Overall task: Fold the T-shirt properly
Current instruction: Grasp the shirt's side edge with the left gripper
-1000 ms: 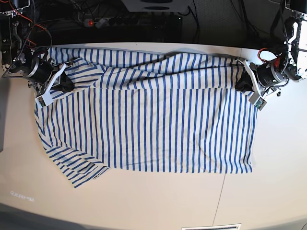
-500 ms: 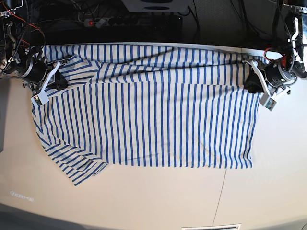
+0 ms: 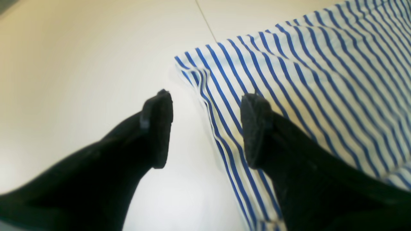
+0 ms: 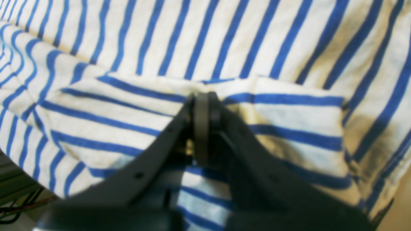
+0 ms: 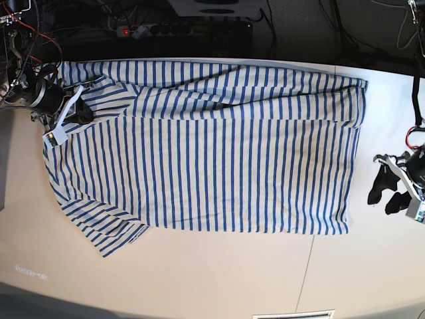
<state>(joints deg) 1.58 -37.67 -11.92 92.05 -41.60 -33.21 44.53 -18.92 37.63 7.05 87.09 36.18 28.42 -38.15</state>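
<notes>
Now released at the hem end: left gripper (image 5: 392,193) spread wide, drawn off the T-shirt (image 5: 219,159) over bare desk (image 5: 199,279). Right gripper (image 5: 74,107) pinching the shoulder end. Shirt flat; next fold pending.

striped t-shirt (image 5: 219,146) flat on table (image 5: 219,279)

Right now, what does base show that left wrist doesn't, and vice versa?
Base only: the whole T-shirt spread flat, a folded band along its far edge, and the right gripper shut on its corner. Left wrist only: a close look at the left gripper, open, hovering over the shirt's side edge with nothing between its fingertips. Both: the striped shirt, the pale table, and the left gripper clear of the cloth.
</notes>
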